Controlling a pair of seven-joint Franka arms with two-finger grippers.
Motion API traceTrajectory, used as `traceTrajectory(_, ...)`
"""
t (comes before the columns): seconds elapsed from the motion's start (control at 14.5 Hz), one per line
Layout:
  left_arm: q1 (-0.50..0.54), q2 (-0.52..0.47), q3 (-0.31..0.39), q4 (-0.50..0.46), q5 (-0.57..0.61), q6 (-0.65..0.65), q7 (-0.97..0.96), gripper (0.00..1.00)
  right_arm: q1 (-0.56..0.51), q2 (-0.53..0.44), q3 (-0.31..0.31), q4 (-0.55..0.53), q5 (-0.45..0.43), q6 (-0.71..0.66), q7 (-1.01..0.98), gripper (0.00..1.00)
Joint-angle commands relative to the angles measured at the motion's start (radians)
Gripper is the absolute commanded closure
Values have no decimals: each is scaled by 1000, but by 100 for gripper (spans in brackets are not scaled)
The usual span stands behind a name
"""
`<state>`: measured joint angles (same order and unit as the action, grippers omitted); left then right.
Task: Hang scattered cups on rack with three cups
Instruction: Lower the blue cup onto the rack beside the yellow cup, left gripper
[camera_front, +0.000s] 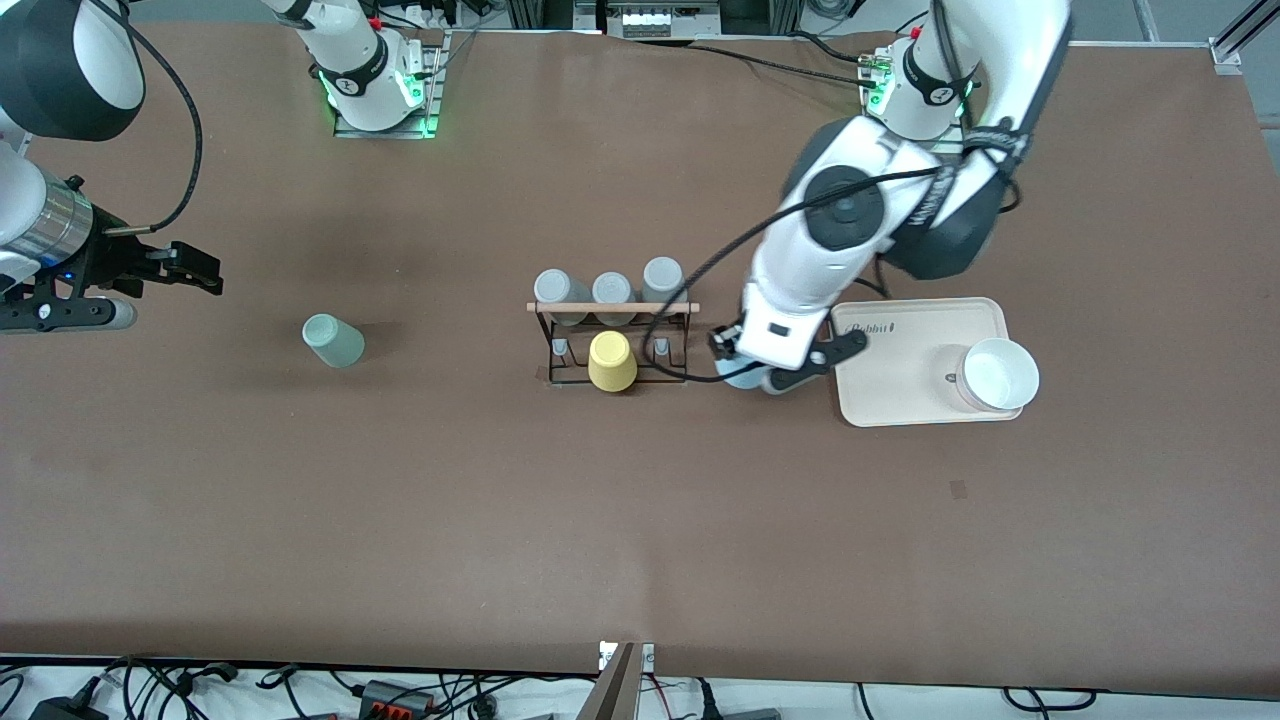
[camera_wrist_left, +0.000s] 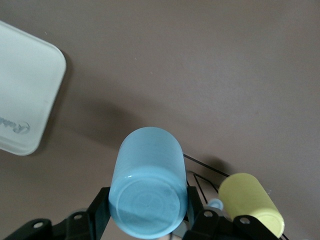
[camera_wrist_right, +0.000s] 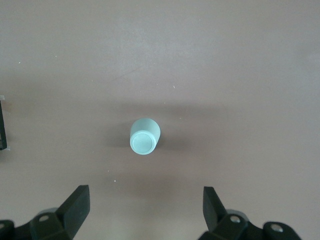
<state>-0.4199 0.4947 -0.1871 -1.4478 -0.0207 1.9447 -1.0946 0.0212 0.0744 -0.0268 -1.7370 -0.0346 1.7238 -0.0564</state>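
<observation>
You had the left gripper (camera_front: 762, 372) squeezed tight on the light blue cup (camera_wrist_left: 148, 186), with one finger on each side of it. That gripper hung over the table, between the rack (camera_front: 612, 345) and the cream tray (camera_front: 900, 395). The cup was held bottom up, just beside the rack.

Your right gripper (camera_front: 185, 268) was up in the air at the right arm's end of the table, and that arm waited. Its fingers (camera_wrist_right: 75, 205) were spread wide with nothing in them. The mint green cup (camera_front: 334, 340) sat on the table, bottom up, well apart from the rack, toward the right arm's end.

The rack had a yellow cup (camera_front: 612, 361) on its near row and three grey cups (camera_front: 609, 288) on its far row. A white mug (camera_front: 998, 375) sat on the tray
</observation>
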Motion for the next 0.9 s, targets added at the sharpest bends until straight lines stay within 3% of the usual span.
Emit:
traceTrajectory(0.0, -43, 77, 6, 124, 10, -47, -65, 60, 2, 13, 1, 14, 15, -15, -11, 0)
traceTrajectory(0.83, -140, 171, 11, 147, 18, -1, -166, 60, 2, 47, 1, 16, 15, -41, -25, 0)
